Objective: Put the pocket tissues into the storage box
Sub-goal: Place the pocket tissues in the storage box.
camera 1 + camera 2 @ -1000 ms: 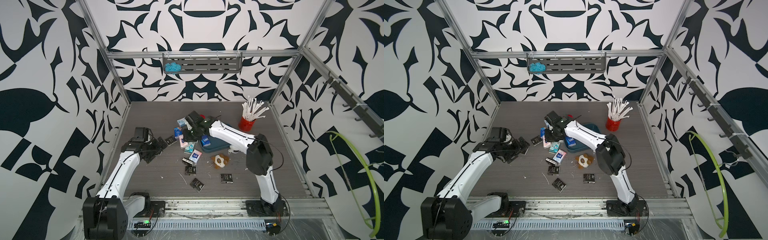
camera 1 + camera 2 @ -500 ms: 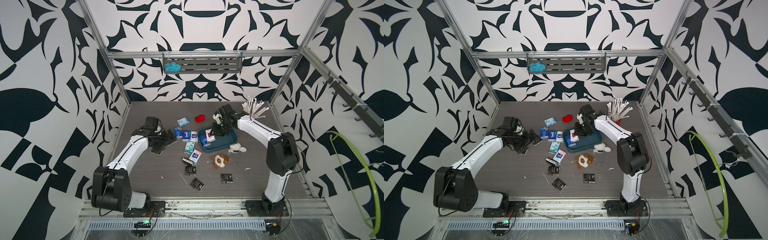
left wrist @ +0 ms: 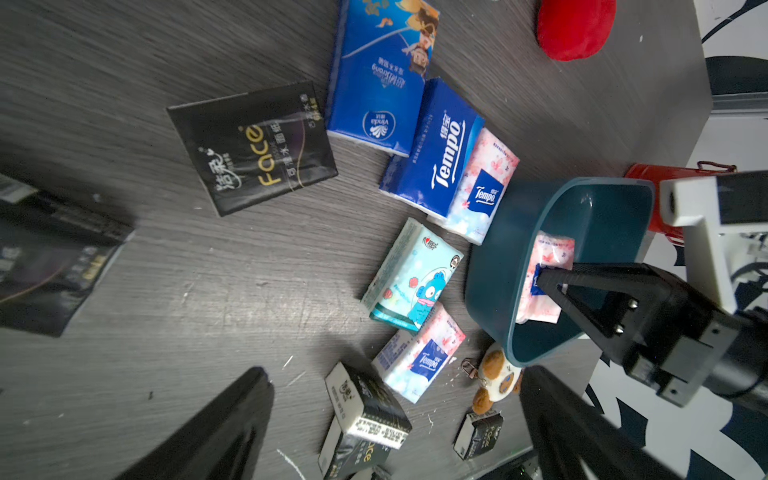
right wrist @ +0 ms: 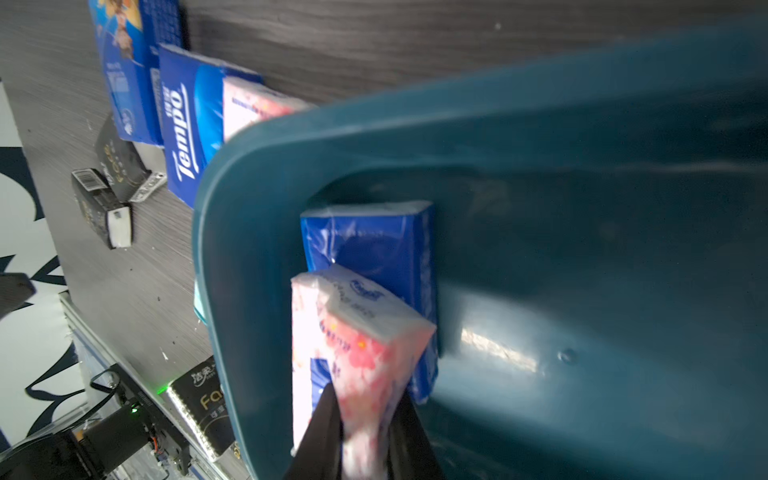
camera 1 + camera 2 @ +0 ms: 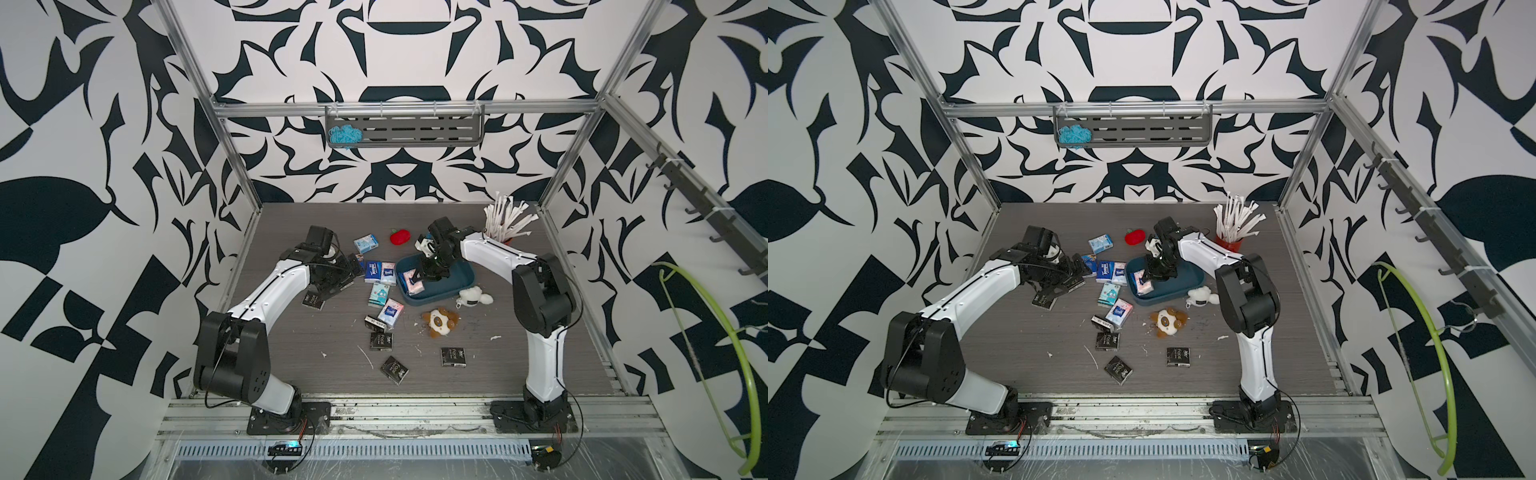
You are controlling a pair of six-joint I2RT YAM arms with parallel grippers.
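The teal storage box (image 5: 459, 277) (image 5: 1185, 279) sits right of the middle of the table. My right gripper (image 5: 420, 275) (image 4: 363, 415) reaches into it, shut on a pink flowered pocket tissue pack (image 4: 357, 332) (image 3: 550, 253). That pack hangs over a dark blue pack (image 4: 374, 241) lying in the box. My left gripper (image 5: 340, 279) (image 3: 397, 372) is open and holds nothing, above black packs (image 5: 313, 301) at the left of the pile. Several loose pocket tissues lie left of and in front of the box: blue (image 5: 374, 270), teal (image 5: 378, 295), pink (image 5: 392, 311) and black (image 5: 395, 370).
A red cup of white sticks (image 5: 509, 232) stands behind the right arm. A red plush (image 5: 400, 237) lies behind the box, a white plush (image 5: 473, 297) beside it, and a brown-and-white one (image 5: 440, 322) in front. Metal frame posts ring the table.
My right gripper carried the pink pack from the pile over to the box and down into it. The left arm swung inward toward the black packs.
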